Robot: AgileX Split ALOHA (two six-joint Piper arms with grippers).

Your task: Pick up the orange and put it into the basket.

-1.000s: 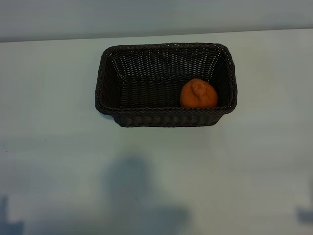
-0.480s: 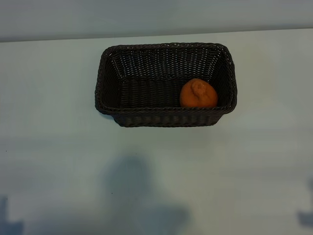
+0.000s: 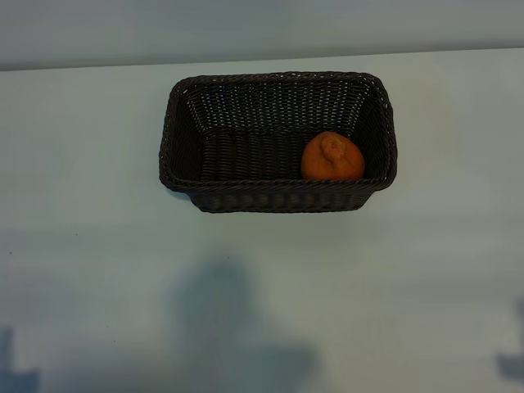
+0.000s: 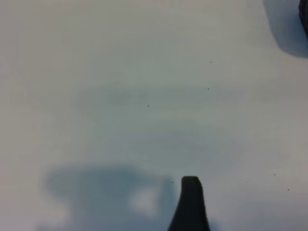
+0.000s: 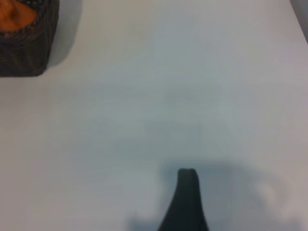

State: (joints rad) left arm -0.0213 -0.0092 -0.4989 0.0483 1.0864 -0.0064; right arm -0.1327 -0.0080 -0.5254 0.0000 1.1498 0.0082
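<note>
The orange (image 3: 332,157) lies inside the dark brown woven basket (image 3: 278,196), against its right end, knob up. The basket stands on the pale table at the back middle. Neither arm appears in the exterior view. In the left wrist view, my left gripper (image 4: 190,211) shows one dark finger over bare table, with nothing in it, and the jaws stand open. My right gripper (image 5: 185,202) likewise shows a single finger over bare table, open and holding nothing. A corner of the basket (image 5: 24,53) with a bit of the orange (image 5: 17,14) shows far off in the right wrist view.
The pale table (image 3: 262,286) stretches wide in front of the basket and to both sides. Soft shadows fall on its near part. A grey wall (image 3: 262,29) runs behind the table's far edge.
</note>
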